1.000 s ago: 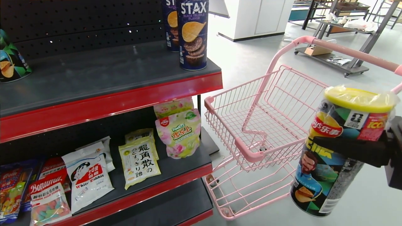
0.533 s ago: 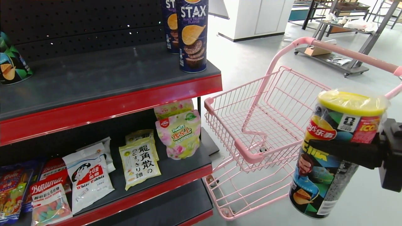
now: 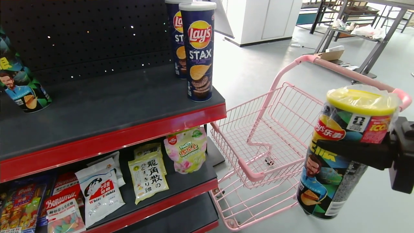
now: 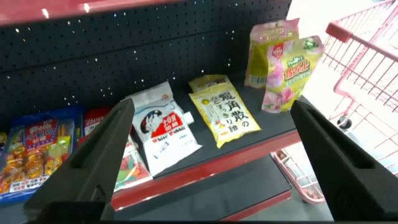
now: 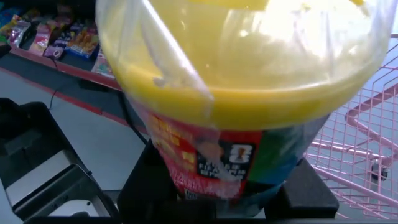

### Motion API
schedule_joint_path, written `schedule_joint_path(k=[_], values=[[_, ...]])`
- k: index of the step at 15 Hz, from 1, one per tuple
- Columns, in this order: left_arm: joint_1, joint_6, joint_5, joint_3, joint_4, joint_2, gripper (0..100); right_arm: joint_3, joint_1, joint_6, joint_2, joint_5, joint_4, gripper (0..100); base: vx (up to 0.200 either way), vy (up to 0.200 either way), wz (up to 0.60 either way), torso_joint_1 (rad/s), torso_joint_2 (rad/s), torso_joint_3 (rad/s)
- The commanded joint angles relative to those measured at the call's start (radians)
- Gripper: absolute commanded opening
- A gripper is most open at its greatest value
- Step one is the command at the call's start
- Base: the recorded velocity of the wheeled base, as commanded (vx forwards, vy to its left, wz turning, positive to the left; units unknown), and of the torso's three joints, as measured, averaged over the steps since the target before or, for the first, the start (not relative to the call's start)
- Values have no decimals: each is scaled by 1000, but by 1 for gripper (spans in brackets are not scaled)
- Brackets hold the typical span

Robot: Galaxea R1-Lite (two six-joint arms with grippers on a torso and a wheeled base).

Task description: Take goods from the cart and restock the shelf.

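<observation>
My right gripper [image 3: 352, 152] is shut on a tall chip can [image 3: 323, 186] with a yellow lid under clear wrap, held upright in the air beside the pink cart [image 3: 268, 129]. From the right wrist, the can [image 5: 249, 81] is close up between the right gripper [image 5: 230, 186] fingers. The cart basket looks empty. The upper shelf board [image 3: 106, 100] carries a matching can [image 3: 22, 90] at its left and two blue cans [image 3: 200, 55] at its right end. My left gripper [image 4: 211, 162] is open with nothing in it, facing the lower shelf.
Snack bags [image 3: 100, 191] lie along the lower shelf, with a pink-green pouch [image 3: 187, 152] standing at its right end. A wide bare stretch separates the cans on the upper shelf. Metal racks [image 3: 352, 29] and a white cabinet [image 3: 262, 19] stand behind the cart.
The head camera has tilted up, so the shelf and cart sit lower in the picture. The can stays in my right gripper and has shifted slightly left toward the shelf.
</observation>
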Motion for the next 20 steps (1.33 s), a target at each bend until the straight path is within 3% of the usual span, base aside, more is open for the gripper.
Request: schedule_joint_path(k=[1,9,12,16,20], values=[[1,0,1,0,0,1,100,-7,0,-1,11,0,-2,0,0,0,0,168,-530,-359],[-1,0,-1,0,0,1,100,-51,-2,-3,39,-1,-4,0,0,0,0,206,-570,-370],[-1,0,-1,0,0,1,100,-79,-2,-1,53,-1,-4,0,0,0,0,45,-109,-67],[-1,0,1,0,0,1,100,-82,-3,-1,53,-1,-4,0,-200,0,0,21,0,-11],[1,0,-1,0,0,1,100,-79,-6,-1,51,-3,-2,0,0,0,150,-2,-2,2]])
